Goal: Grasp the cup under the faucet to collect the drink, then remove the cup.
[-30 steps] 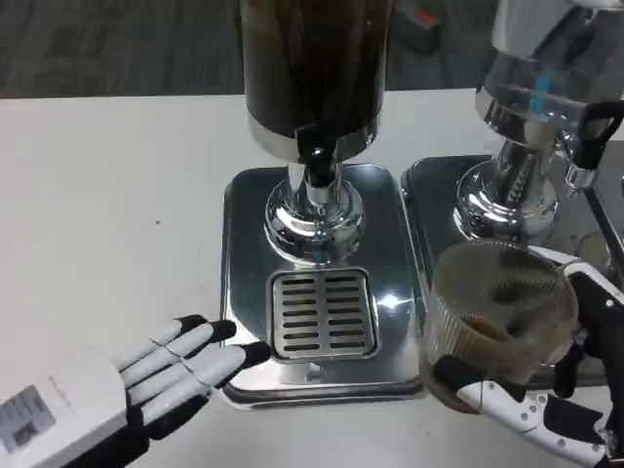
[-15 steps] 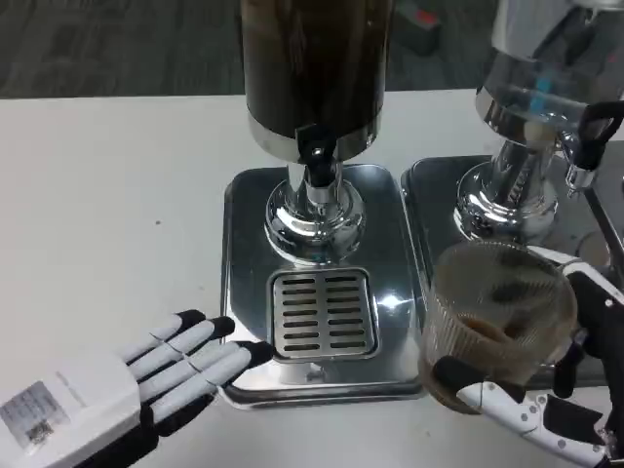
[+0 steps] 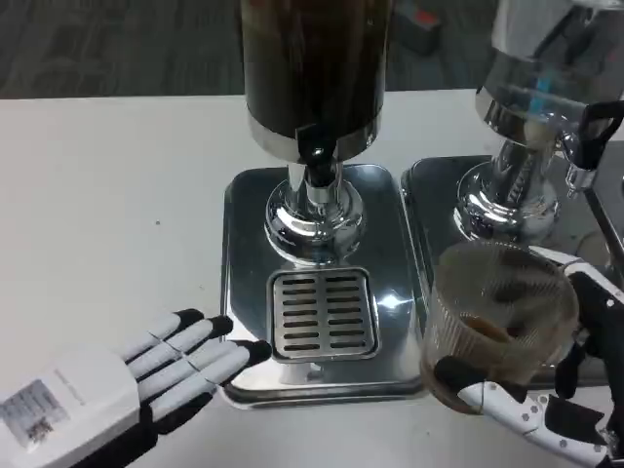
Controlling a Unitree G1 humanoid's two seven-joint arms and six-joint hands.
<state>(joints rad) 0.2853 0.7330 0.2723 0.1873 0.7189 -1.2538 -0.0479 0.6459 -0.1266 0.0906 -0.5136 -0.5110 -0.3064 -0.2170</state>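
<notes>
Head view, looking down at a white table (image 3: 107, 185). A dark drink dispenser (image 3: 314, 68) stands on a silver drip tray (image 3: 244, 292), its black faucet (image 3: 317, 161) above the slotted grate (image 3: 323, 314). The right hand (image 3: 546, 409) grips a clear ribbed cup (image 3: 497, 327) with brown liquid at the bottom, held to the right of the grate, away from the faucet. The left hand (image 3: 156, 370) hovers with fingers spread, holding nothing, fingertips near the tray's front left corner. A second, clear dispenser (image 3: 541, 97) stands at right.

Clear ribbed plastic cup (image 3: 499, 322); glossy chrome dispenser base (image 3: 314, 292); matt white table (image 3: 107, 214).
</notes>
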